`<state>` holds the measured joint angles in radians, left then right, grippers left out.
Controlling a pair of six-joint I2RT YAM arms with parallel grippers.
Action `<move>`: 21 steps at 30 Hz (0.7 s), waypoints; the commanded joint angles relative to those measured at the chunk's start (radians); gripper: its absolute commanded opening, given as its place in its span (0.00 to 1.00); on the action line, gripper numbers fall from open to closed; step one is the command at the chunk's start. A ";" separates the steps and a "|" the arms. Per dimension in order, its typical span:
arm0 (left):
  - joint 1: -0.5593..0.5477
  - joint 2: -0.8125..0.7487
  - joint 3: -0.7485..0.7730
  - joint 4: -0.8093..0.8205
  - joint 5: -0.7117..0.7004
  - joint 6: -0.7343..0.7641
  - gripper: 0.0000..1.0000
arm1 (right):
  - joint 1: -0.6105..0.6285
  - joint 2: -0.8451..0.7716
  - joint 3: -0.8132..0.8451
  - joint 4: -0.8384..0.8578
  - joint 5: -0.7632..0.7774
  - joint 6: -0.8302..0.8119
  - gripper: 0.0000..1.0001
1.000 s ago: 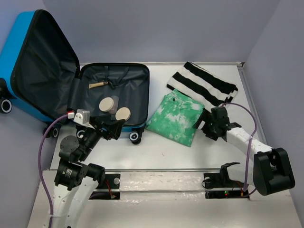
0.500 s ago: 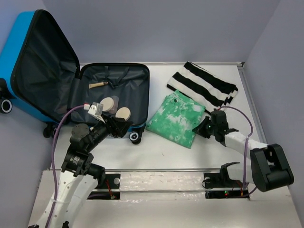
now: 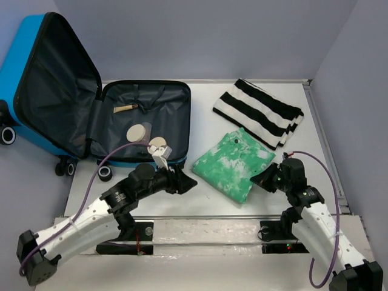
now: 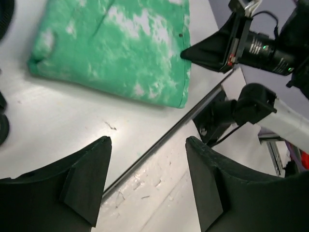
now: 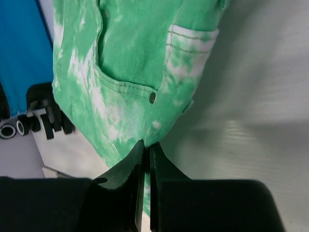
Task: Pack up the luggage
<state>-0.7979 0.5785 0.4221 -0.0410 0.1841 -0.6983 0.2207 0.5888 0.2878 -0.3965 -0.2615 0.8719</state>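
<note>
The bright blue hard-shell suitcase (image 3: 18,66) lies open at the far left of the white table (image 3: 206,203). Its lid is propped up and its dark grey-lined base lies flat, with two round beige discs (image 3: 138,132) inside. Near it on the right lies a folded green-and-white tie-dye garment (image 3: 233,163), and beyond that a folded black-and-white striped cloth (image 3: 257,112). The right tool (image 3: 262,180) is pinched tight on the garment's right edge, midway between two corners. The left tool (image 3: 187,183) hangs well above the table by the garment's left end, its jaws well apart with nothing between them.
</note>
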 commanded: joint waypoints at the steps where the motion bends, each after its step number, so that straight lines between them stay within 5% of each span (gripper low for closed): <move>1: -0.212 0.139 -0.019 0.136 -0.288 -0.156 0.76 | 0.026 -0.026 0.002 -0.104 -0.153 0.018 0.07; 2: -0.243 0.211 -0.016 0.173 -0.319 -0.174 0.81 | 0.026 -0.024 -0.010 -0.105 -0.156 0.015 0.09; 4: -0.293 0.283 -0.005 0.213 -0.385 -0.208 0.92 | 0.037 -0.009 -0.016 -0.088 -0.183 0.009 0.33; 6: -0.300 0.372 -0.003 0.289 -0.414 -0.251 0.94 | 0.037 0.000 0.011 -0.096 -0.179 -0.023 0.58; 9: -0.302 0.466 0.000 0.360 -0.485 -0.300 0.95 | 0.037 0.022 0.089 -0.120 -0.136 -0.089 0.78; 21: -0.302 0.800 0.099 0.401 -0.695 -0.414 0.98 | 0.037 0.127 0.300 -0.067 0.112 -0.211 0.82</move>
<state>-1.0977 1.3006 0.4622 0.2924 -0.3771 -1.0634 0.2501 0.6960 0.5129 -0.5236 -0.2543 0.7197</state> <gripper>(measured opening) 0.979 0.819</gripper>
